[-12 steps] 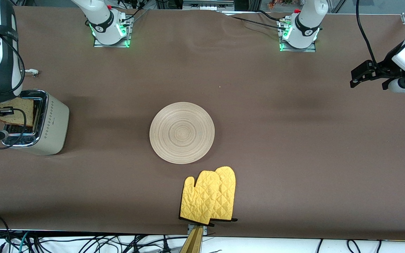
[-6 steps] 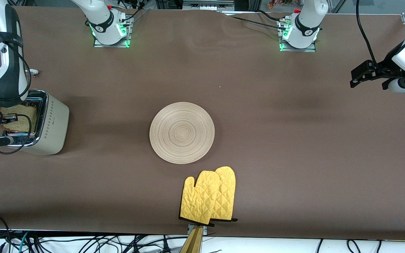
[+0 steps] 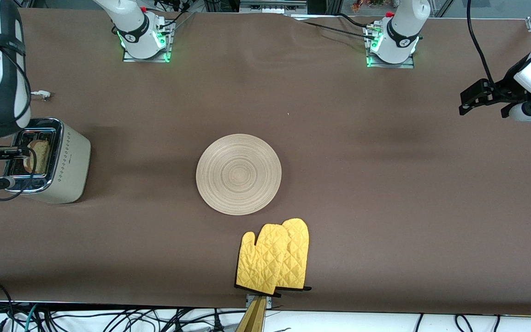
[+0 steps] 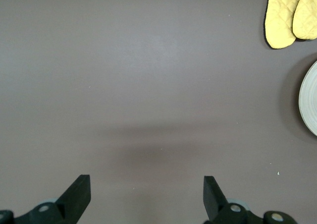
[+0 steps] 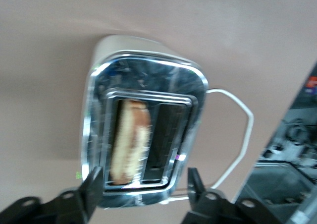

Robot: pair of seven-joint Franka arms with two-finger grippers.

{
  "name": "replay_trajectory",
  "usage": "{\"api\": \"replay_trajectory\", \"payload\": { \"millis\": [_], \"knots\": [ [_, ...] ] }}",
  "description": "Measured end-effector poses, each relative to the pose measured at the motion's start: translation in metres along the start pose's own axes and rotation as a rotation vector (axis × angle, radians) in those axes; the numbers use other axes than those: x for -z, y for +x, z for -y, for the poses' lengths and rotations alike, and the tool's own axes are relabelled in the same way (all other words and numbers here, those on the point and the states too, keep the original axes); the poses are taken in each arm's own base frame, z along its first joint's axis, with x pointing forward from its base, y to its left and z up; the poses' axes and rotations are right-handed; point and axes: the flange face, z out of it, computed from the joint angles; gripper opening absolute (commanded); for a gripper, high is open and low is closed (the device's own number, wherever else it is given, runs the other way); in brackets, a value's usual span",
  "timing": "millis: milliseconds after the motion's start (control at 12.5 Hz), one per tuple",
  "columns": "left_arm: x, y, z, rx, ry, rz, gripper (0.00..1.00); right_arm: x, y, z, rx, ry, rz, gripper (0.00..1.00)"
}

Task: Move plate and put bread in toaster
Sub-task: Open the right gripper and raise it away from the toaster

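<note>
The cream-white toaster (image 3: 65,166) stands at the right arm's end of the table. The bread (image 3: 39,156) stands on edge in the toaster slot nearer the table's middle, its top crust showing. My right gripper (image 3: 3,167) hovers over the toaster, open and empty. In the right wrist view the bread (image 5: 130,140) sits in one slot of the toaster (image 5: 148,80), with my right gripper (image 5: 143,184) spread wide above it. The plate (image 3: 238,174) lies bare at the table's middle. My left gripper (image 3: 470,99) waits open over the left arm's end (image 4: 146,192).
A pair of yellow oven mitts (image 3: 274,260) lies nearer to the front camera than the plate, by the table's edge; they also show in the left wrist view (image 4: 287,13). The toaster's white cord (image 5: 237,135) trails from it over the cloth.
The bread went down from above the toaster into the slot. My right gripper let go of it and now stands open. The left arm has not moved.
</note>
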Motion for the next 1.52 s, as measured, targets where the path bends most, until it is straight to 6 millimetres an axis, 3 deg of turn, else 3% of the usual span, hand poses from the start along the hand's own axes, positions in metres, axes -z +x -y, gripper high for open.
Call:
{"api": "replay_trajectory", "payload": {
  "millis": [401, 641, 962, 1282, 1523],
  "knots": [
    [-0.002, -0.001, 0.004, 0.008, 0.000, 0.013, 1.00, 0.047, -0.041, 0.019, -0.002, 0.255, -0.017, 1.00],
    [-0.002, -0.001, 0.004, 0.008, 0.000, 0.014, 1.00, 0.077, -0.047, 0.028, 0.022, 0.330, -0.081, 1.00],
    [-0.002, -0.001, 0.004, 0.007, 0.000, 0.014, 1.00, 0.125, -0.057, 0.019, 0.079, 0.300, -0.170, 1.00],
    [-0.002, -0.001, 0.004, 0.007, 0.000, 0.015, 1.00, 0.126, -0.060, 0.020, 0.103, 0.262, -0.181, 1.00],
    [-0.002, -0.001, 0.004, 0.007, 0.000, 0.015, 1.00, 0.117, -0.079, 0.036, 0.012, 0.223, -0.259, 1.00]
  ]
}}
